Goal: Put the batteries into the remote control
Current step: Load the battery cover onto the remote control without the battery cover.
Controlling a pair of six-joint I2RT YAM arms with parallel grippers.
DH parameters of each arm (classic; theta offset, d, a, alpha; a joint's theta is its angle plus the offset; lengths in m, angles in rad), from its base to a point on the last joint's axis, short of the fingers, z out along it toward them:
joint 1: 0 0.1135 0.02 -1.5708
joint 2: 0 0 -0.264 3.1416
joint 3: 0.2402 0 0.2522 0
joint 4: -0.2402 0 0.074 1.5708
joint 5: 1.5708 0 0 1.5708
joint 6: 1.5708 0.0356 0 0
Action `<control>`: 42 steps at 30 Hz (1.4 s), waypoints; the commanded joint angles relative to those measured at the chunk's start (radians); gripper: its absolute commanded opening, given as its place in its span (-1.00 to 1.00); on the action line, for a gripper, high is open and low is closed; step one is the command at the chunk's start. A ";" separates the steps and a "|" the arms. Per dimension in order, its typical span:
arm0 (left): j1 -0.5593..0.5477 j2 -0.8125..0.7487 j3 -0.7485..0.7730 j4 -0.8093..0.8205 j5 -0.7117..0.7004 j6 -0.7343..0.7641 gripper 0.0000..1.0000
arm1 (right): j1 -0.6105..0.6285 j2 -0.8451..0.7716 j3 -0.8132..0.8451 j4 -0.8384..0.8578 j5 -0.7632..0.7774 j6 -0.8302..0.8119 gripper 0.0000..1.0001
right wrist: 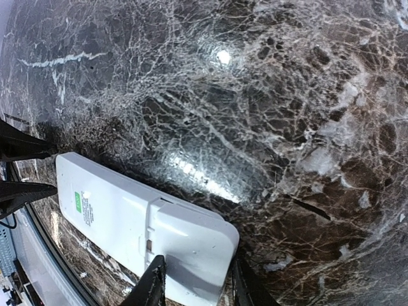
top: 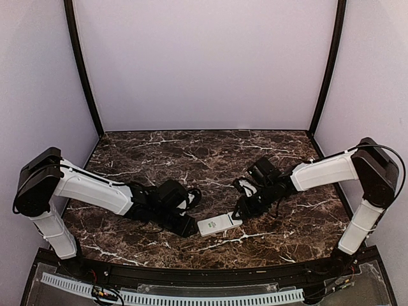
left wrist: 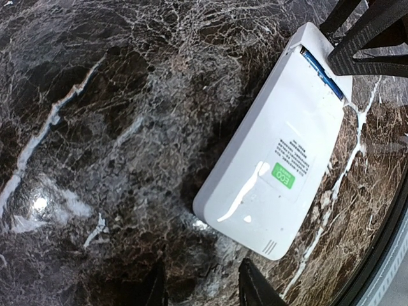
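The white remote control (top: 218, 224) lies back-up on the marble table between both arms, a green label (left wrist: 284, 174) on its back. In the left wrist view a blue battery (left wrist: 320, 71) shows through a narrow gap at the remote's far end. In the right wrist view the cover plate (right wrist: 191, 239) sits on that end, slightly raised. My left gripper (left wrist: 203, 290) stands open just short of the remote's near end, nothing between its fingers. My right gripper (right wrist: 199, 290) is open at the cover end, one finger (right wrist: 152, 285) over the cover, the other (right wrist: 247, 288) beside the remote's end edge.
Dark marble table (top: 191, 153) with white walls behind and at the sides. A black rail and a white slotted strip (top: 172, 294) run along the near edge, close to the remote.
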 commanded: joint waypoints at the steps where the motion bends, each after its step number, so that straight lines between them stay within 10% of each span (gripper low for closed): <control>1: -0.005 0.025 -0.006 -0.060 0.004 0.015 -0.24 | 0.027 0.024 0.038 -0.072 0.076 -0.005 -0.35; 36: -0.006 0.008 -0.024 -0.056 0.002 0.022 -0.24 | 0.119 0.024 0.243 -0.348 0.281 -0.029 -0.30; 42: -0.006 -0.012 -0.031 -0.068 -0.006 0.024 -0.24 | 0.084 -0.008 0.255 -0.349 0.313 0.003 -0.75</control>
